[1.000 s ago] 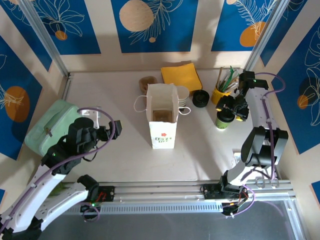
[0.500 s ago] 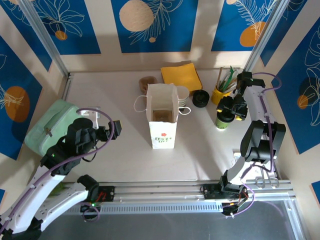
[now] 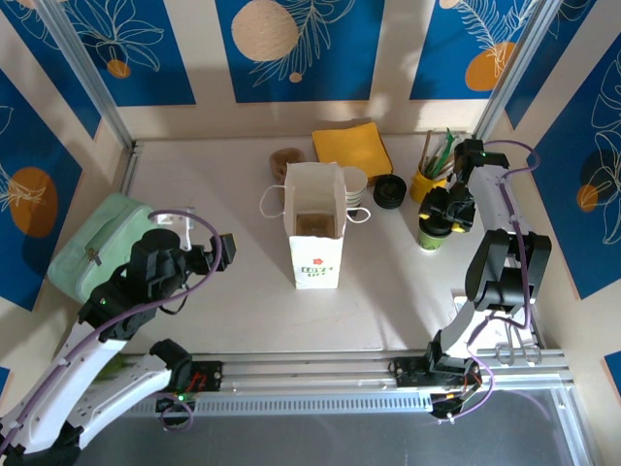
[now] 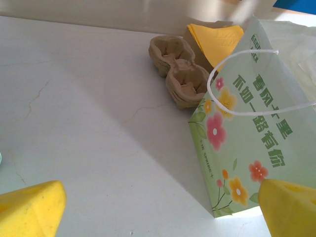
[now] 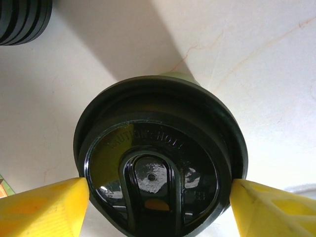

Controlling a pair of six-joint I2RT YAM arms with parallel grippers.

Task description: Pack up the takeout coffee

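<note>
Narrowing since a second ago, the right tool [image 3: 444, 209] is straddling the takeout coffee [image 3: 433, 231] at 3 o'clock on the desk [image 3: 213, 194], mid-pickup; whether it is gripping yet, I cannot tell. The left tool [image 3: 219, 248] is idling, spread wide. The next move is likely calling for a finished clamp, then a lift toward the white paper bag [image 3: 315, 225] at the cup's 9 o'clock.

The bench [image 3: 233, 291] is brightly lit; soft diagonal shadows are cast, and glare is seen on the black lid [image 5: 153, 163].
</note>
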